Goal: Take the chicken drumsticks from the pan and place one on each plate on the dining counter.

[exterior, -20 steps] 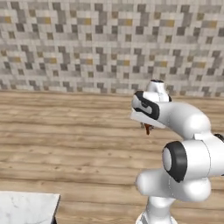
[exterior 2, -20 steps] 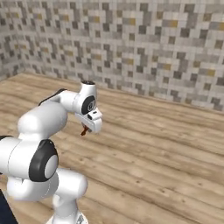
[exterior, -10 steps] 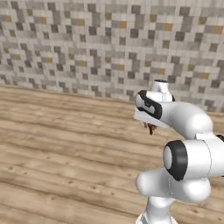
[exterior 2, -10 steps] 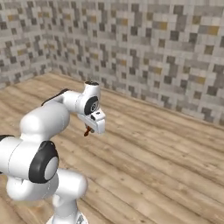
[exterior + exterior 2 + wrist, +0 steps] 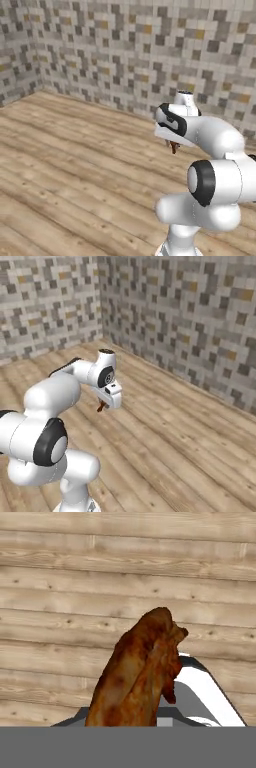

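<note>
claw (image 5: 172,145) clamped on one orange-brown roasted chicken drumstick (image 5: 137,677), carried above pale wooden plank floor (image 5: 75,170), mosaic tile wall (image 5: 125,55) ahead. i judge this the transit leg: i'd keep the wrist level and grip firm till a plate comes up.

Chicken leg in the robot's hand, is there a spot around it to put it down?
The drumstick hangs in the gripper over bare wooden floor, bordered by the tiled walls. Only the arm's own body crowds it; no plate is in view.
</note>
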Tool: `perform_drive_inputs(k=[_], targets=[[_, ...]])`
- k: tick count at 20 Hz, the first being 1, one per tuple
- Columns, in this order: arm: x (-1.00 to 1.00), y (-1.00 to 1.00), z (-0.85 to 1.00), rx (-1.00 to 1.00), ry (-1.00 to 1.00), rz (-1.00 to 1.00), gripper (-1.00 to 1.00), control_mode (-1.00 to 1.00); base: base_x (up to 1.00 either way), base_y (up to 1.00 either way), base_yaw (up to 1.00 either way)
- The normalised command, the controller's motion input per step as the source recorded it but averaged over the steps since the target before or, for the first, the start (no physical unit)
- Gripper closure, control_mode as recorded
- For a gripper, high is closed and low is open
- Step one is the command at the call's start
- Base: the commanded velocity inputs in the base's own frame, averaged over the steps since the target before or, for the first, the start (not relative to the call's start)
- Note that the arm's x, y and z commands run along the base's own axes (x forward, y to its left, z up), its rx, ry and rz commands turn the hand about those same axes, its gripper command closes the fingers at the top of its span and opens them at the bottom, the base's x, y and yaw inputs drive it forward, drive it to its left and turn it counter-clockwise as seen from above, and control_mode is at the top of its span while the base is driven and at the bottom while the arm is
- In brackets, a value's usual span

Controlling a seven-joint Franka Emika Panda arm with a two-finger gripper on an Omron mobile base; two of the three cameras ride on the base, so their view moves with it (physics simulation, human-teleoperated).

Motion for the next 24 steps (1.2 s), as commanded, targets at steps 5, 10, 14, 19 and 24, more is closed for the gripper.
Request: perform_drive_inputs(k=[5, 10, 14, 19, 24], targets=[[0.00, 0.00, 0.00, 0.00, 0.00, 0.00, 1.00, 1.00, 1.00, 0.02, 0.51], [0.00, 0.00, 0.00, 0.00, 0.00, 0.00, 1.00, 1.00, 0.93, 0.14, 0.55], [0.00, 0.00, 0.00, 0.00, 0.00, 0.00, 1.00, 1.00, 0.96, 0.18, 0.53], [0.00, 0.00, 0.00, 0.00, 0.00, 0.00, 1.00, 1.00, 1.00, 0.17, 0.49], [0.00, 0.00, 0.00, 0.00, 0.00, 0.00, 1.00, 1.00, 1.00, 0.17, 0.44]])
